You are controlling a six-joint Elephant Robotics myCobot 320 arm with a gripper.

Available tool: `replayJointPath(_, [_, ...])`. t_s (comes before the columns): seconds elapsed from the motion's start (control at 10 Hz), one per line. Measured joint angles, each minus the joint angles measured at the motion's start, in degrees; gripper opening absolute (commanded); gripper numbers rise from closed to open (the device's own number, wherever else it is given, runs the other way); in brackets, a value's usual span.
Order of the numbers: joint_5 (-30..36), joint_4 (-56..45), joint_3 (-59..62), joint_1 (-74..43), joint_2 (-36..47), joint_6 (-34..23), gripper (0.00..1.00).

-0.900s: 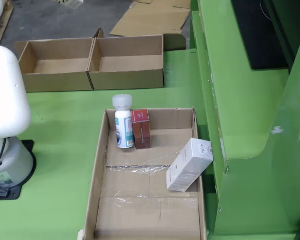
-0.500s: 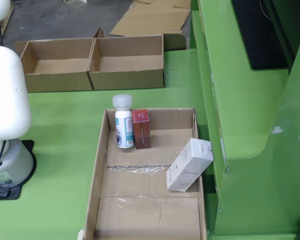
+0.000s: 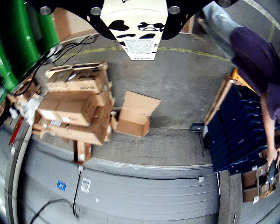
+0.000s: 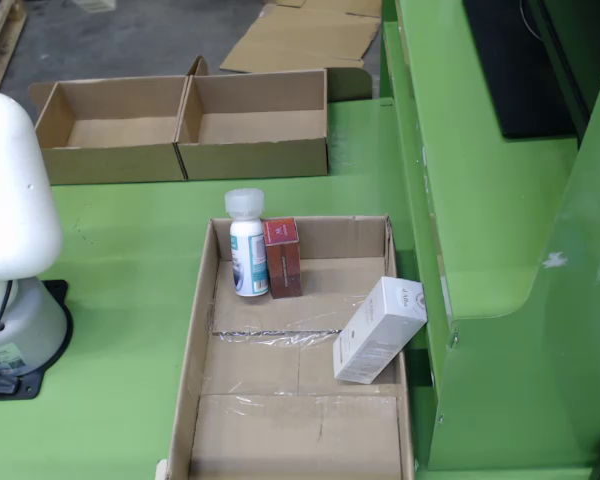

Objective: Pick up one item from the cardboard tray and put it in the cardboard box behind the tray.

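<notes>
The fixed view leaves the jaws out of frame, so nothing in it can be placed against them. It shows the green table (image 4: pixel 120 270) and the arm's white body (image 4: pixel 15 190) at its left edge. The cardboard tray (image 4: pixel 195 330) lies mid-table. Behind it stand two open cardboard boxes side by side, the left box (image 4: pixel 110 165) and the right box (image 4: pixel 255 160), touching each other, nothing visible inside. In the tray a white box (image 4: pixel 380 330) leans tilted against the right wall. At the far wall a white bottle (image 4: pixel 248 250) stands upright with a small red box (image 4: pixel 283 260) touching its right side.

The riding view looks across a grey floor (image 3: pixel 177 79) well away from the jaws. To the jaws' right in this view a person in purple (image 3: pixel 261 70) bends over blue crates (image 3: pixel 235 130). To their left and lower in the picture sits a pile of cartons (image 3: pixel 74 102), and nearly straight below them in the picture an open carton (image 3: pixel 133 116) lies on the floor.

The gripper (image 3: pixel 136 7) is cut by the top edge, but it is seen closed to a carton's width. A white carton with black patches (image 3: pixel 139 32) sits between its black parts, in mid-air, and so appears clamped there. It is the only task item outside the tray, and it is over neither box in any view.
</notes>
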Motion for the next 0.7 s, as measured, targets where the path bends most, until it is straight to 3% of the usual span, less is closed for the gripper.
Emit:
replayJointPath(0.4, [11.6, -11.9, -5.6, -1.6, 6.9, 11.1, 0.00])
replayJointPath(0.7, [19.1, -19.8, -13.4, -3.6, 14.9, 10.9, 0.00])
